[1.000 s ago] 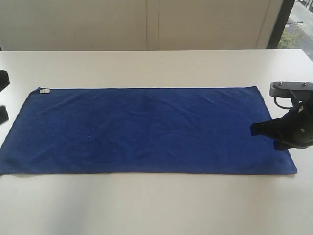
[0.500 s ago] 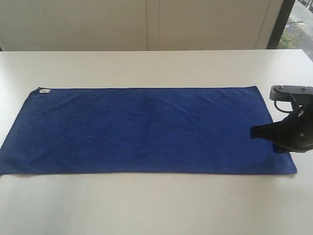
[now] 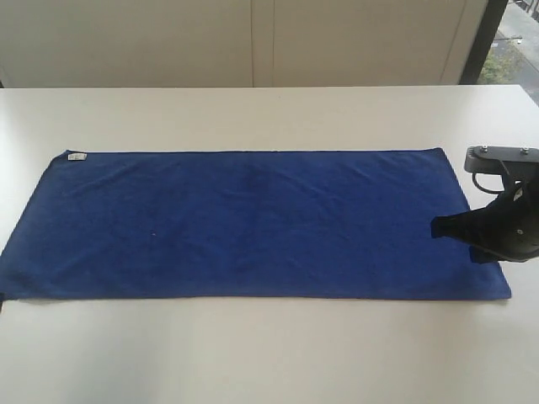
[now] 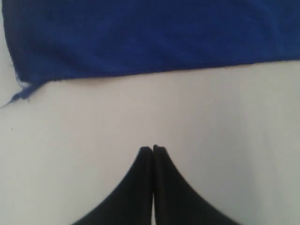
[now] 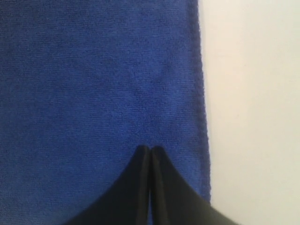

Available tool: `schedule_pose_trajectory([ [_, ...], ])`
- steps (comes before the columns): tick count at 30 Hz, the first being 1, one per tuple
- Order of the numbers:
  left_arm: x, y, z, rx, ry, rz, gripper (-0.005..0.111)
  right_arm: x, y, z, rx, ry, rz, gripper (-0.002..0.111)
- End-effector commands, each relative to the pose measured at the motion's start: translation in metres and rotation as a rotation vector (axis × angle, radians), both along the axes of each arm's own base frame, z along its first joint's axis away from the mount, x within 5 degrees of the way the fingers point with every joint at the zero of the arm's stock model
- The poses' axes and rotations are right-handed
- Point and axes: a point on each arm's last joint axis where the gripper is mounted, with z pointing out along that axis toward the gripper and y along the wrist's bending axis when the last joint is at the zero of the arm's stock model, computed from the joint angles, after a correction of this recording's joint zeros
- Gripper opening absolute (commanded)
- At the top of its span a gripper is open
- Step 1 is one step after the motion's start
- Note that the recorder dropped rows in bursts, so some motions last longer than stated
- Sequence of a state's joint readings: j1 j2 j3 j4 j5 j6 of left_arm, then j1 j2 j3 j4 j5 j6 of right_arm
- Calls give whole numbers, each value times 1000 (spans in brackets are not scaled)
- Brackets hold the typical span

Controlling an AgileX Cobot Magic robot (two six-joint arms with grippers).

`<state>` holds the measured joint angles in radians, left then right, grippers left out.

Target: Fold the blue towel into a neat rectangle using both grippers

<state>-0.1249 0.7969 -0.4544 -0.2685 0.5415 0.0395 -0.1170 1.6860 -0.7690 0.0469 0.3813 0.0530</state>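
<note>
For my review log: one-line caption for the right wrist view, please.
Shut right gripper poised over the flat blue towel near its edge, white table alongside.

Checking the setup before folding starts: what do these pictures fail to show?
- Left gripper: not made out in the exterior view, presumably off frame.
- Right gripper: arm cut off by the exterior view's right edge; contact with the towel unclear in either view.
- Tag: too small to read, exterior view.

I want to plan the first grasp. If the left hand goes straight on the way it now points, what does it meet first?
Probably the table, not the deep-blue soft microfibre towel; only bare white table lies before the shut left hand. Its height above the table is unclear.
</note>
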Motion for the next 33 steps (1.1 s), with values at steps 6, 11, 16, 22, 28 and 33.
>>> schedule_pose_trajectory([
  [6,-4,10,7,101,6,44,0,-2,0,7,2,-15,-5,0],
  [11,-5,21,7,166,15,160,0,1,0,37,-1,-63,-2,0],
  [16,0,22,10,171,-52,158,0,29,-11,64,-28,-90,30,0],
  [22,0,22,11,170,-56,158,0,56,-18,41,-29,-76,22,2],
  [28,0,22,11,170,-56,158,0,73,-21,26,-41,-47,36,32],
  [33,0,22,11,170,-56,158,0,82,-23,22,-41,-47,36,41],
])
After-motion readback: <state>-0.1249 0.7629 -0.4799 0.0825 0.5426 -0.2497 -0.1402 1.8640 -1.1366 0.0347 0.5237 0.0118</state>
